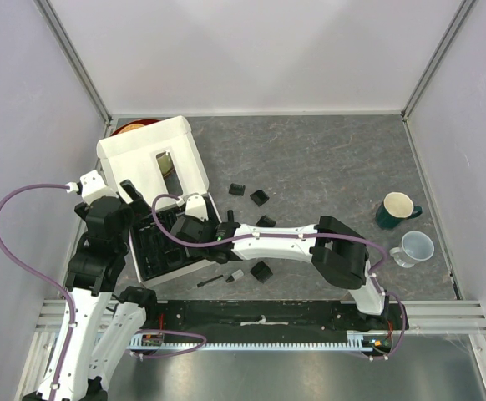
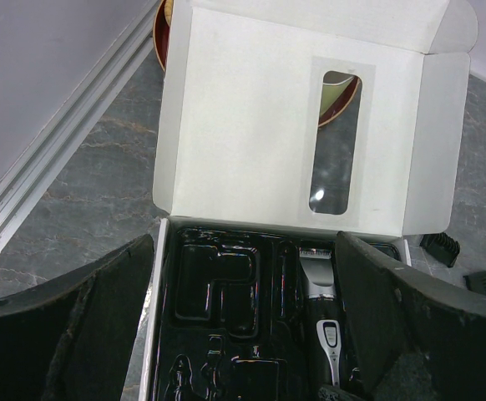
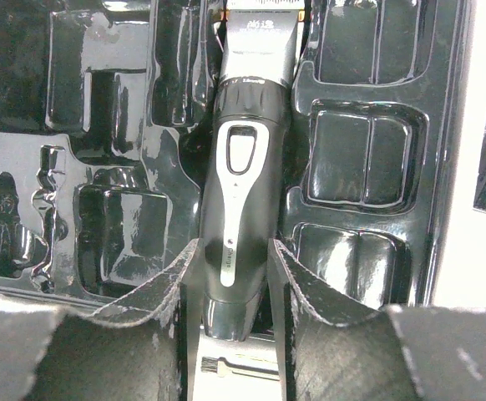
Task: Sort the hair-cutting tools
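The clipper [image 3: 247, 125] is seen lying lengthwise in the middle slot of the black tray [image 3: 368, 159], blade head toward the raised lid of the white box [image 1: 143, 150]. The right gripper [image 3: 235, 251] is set over its rear end, and its 2 fingers appear pressed against both flanks, so the clipper is judged to be grasped. The left gripper [image 2: 245, 242] is held above the tray, spread wide, with nothing between its fingers. The step in hand is judged to be the seating of the clipper. A release and a straight lift would be called for next, so that the clipper is not dragged from its slot. 4 comb guards [image 1: 260, 198] lie on the table beside the box, and a small brush [image 3: 235, 368] lies just off the tray's near end; these are yet to be placed.
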Controlling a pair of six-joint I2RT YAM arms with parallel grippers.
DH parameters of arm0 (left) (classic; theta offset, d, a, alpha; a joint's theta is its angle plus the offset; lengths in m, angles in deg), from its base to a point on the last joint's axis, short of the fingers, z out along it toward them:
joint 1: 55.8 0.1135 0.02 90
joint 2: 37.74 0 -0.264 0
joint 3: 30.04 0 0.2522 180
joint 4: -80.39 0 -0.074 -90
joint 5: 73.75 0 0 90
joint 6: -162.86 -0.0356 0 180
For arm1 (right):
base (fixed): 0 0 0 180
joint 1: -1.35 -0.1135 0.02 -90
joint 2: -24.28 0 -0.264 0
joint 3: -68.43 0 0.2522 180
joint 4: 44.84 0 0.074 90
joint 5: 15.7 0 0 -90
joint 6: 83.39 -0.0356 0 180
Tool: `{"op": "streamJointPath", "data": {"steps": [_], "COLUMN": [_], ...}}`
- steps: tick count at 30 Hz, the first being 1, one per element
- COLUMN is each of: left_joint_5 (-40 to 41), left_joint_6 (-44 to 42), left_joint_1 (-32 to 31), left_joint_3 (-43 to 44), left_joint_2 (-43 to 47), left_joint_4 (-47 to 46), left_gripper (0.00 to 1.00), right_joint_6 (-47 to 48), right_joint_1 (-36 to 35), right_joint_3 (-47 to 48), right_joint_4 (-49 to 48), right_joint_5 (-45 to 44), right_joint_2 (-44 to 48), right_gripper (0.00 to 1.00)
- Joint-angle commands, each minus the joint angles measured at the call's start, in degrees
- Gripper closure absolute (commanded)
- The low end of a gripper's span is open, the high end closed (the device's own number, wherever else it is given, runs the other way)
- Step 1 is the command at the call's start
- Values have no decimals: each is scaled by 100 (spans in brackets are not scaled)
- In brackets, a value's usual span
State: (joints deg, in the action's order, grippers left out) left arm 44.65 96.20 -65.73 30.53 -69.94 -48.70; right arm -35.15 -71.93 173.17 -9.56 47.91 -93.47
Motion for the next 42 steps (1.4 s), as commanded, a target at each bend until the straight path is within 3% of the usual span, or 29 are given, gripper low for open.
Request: {"op": "streamJointPath", "data": {"steps": [1, 13, 24, 30, 37, 42], "left_joint_5": [122, 86, 16, -107, -817, -1582], "left_joint_6": [101, 101, 84, 101, -13, 74], "left_joint_1": [27, 18, 18, 18, 18, 27], "left_joint_3": [-14, -22, -31, -14, 206, 442], "left_joint_2": [30, 21, -22, -84, -190, -268], "left_joint_4": [-269, -269, -287, -296, -278, -314], "left_gripper": [5, 5, 5, 2, 0, 0], "right_joint_6": [-34, -78, -61, -78, 361, 300], "right_joint_1": [-29, -38, -38, -29, 50, 541], "right_joint_3": [-151, -72, -80, -45, -159, -958], "right_joint_4": [230, 72, 72, 116, 378, 625], "right_joint_5": [187, 46, -32, -340, -788, -718], "right_joint_2": [33, -301, -144, 428, 1210, 2176], "right_gripper": [60, 65, 61, 46, 18, 12]}}
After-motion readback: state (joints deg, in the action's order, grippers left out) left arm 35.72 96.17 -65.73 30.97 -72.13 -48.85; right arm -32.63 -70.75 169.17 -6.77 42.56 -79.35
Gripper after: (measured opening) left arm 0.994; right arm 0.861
